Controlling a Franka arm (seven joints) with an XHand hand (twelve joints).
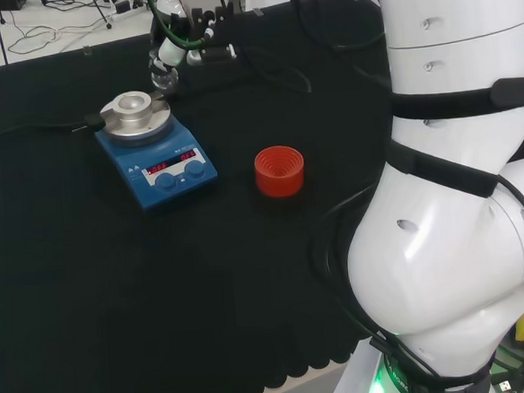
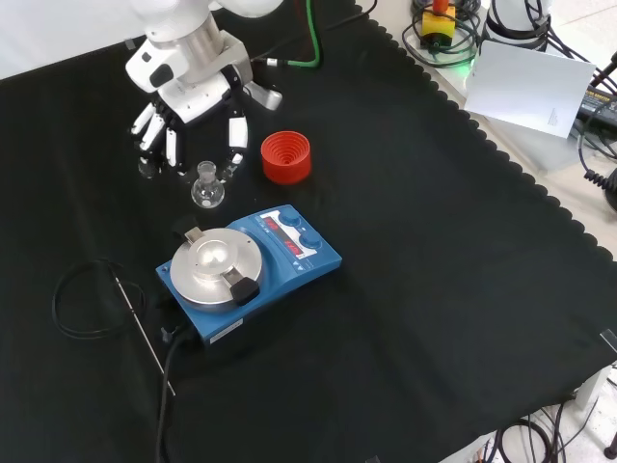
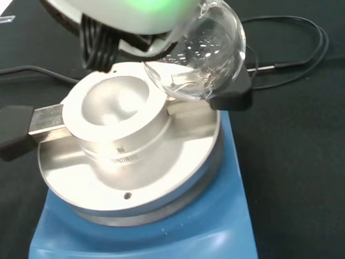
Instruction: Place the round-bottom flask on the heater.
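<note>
The clear round-bottom flask (image 2: 206, 189) hangs just under my hand (image 2: 191, 95), whose fingers (image 2: 236, 131) curl down around its neck. In the head view the flask (image 1: 162, 74) is beyond the heater's far edge, below the hand (image 1: 176, 44). The heater (image 2: 289, 265) is a blue box with a silver bowl-shaped block (image 2: 214, 262) on top. From the wrist camera, the flask's bulb (image 3: 207, 51) floats above the rim of the metal block (image 3: 116, 116), off to one side of its hollow, under a blurred white part of the hand (image 3: 135, 13).
A red ribbed ring stand (image 2: 286, 156) sits on the cloth beside the hand, also right of the heater (image 1: 156, 159) in the head view (image 1: 280, 171). A thin metal probe (image 2: 143, 330) and a looped black cable (image 2: 72, 299) lie left of the heater.
</note>
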